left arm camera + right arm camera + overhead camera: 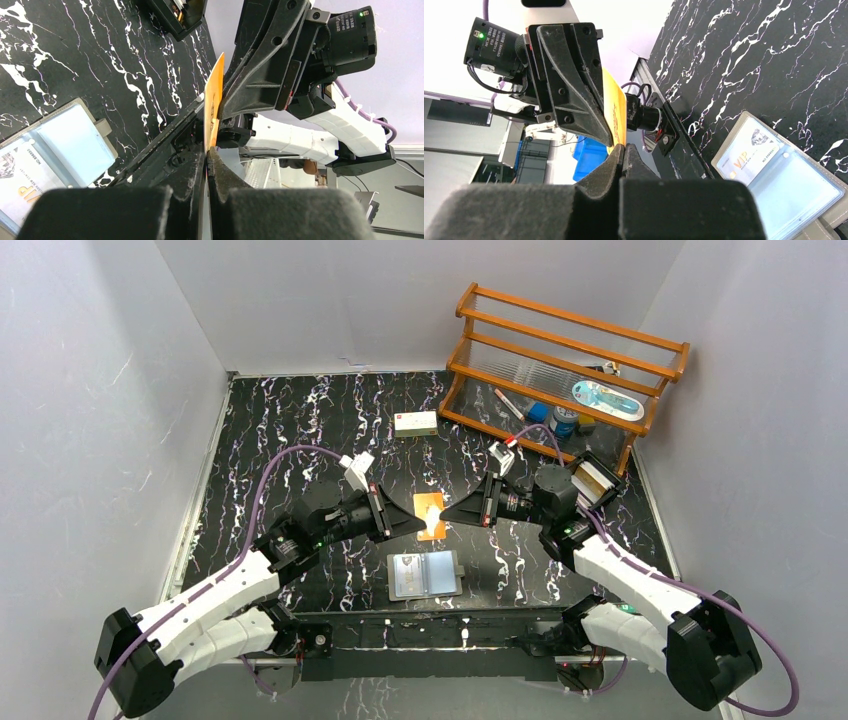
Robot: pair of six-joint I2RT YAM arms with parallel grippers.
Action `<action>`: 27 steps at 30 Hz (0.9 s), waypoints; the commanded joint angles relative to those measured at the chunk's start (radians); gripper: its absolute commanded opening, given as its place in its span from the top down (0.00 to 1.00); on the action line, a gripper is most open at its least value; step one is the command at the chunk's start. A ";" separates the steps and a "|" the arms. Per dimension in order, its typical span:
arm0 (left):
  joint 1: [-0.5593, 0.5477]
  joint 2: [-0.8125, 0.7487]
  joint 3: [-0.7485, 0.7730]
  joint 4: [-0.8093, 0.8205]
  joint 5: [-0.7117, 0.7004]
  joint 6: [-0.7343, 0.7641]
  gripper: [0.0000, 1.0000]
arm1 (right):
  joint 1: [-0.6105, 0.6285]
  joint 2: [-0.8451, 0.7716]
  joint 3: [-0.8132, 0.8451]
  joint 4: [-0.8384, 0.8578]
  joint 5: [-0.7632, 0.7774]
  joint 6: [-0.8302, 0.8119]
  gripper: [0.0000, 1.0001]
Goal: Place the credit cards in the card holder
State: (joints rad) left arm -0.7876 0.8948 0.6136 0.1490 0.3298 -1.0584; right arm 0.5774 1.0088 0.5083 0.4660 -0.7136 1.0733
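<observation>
You have the left gripper and the right gripper both closed on one orange card, from opposite sides, just beyond the open holder, which lies flat with a white card in its left pocket.

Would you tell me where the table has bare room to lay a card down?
Bare tabletop lies left rear, between the white box and the left wall, and right of the card holder. Crowded: the middle, where the left end effector and right end effector pinch the orange card; the right rear, with wooden rack and black tray.
</observation>
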 commanded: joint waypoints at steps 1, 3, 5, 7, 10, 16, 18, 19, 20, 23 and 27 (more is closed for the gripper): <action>-0.001 -0.015 -0.012 0.012 -0.001 0.015 1.00 | 0.015 -0.027 -0.009 0.006 0.001 -0.013 0.96; 0.000 -0.016 -0.015 0.011 0.004 0.017 1.00 | 0.016 -0.033 -0.016 -0.005 0.008 -0.018 0.96; -0.001 -0.022 -0.022 0.018 0.005 0.015 1.00 | 0.016 -0.037 -0.020 -0.009 0.013 -0.015 0.96; -0.001 -0.027 -0.031 0.023 0.000 0.010 1.00 | 0.015 -0.037 -0.021 -0.015 0.017 -0.015 0.96; -0.001 -0.027 -0.038 0.023 0.002 0.011 1.00 | 0.015 -0.035 -0.021 -0.017 0.023 -0.015 0.95; 0.000 -0.033 -0.053 -0.021 -0.021 0.005 1.00 | 0.015 -0.036 -0.002 -0.133 0.056 -0.078 0.74; 0.000 -0.021 -0.045 -0.109 -0.057 0.007 1.00 | 0.015 -0.050 0.013 -0.239 0.119 -0.127 0.67; 0.001 -0.015 -0.048 -0.133 -0.063 0.020 1.00 | 0.016 -0.061 0.010 -0.272 0.162 -0.139 0.65; 0.001 -0.011 -0.062 -0.151 -0.070 0.023 1.00 | 0.015 -0.064 0.003 -0.299 0.193 -0.144 0.62; 0.001 0.011 -0.093 -0.237 -0.095 0.006 1.00 | 0.019 -0.046 0.003 -0.395 0.268 -0.166 0.53; 0.000 0.089 -0.156 -0.188 -0.035 -0.014 1.00 | 0.040 0.007 0.021 -0.522 0.362 -0.210 0.48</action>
State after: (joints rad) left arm -0.7883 0.9409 0.5018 -0.0170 0.2623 -1.0569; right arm 0.5957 0.9802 0.4938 0.1009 -0.4870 0.9306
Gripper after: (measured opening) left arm 0.009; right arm 0.515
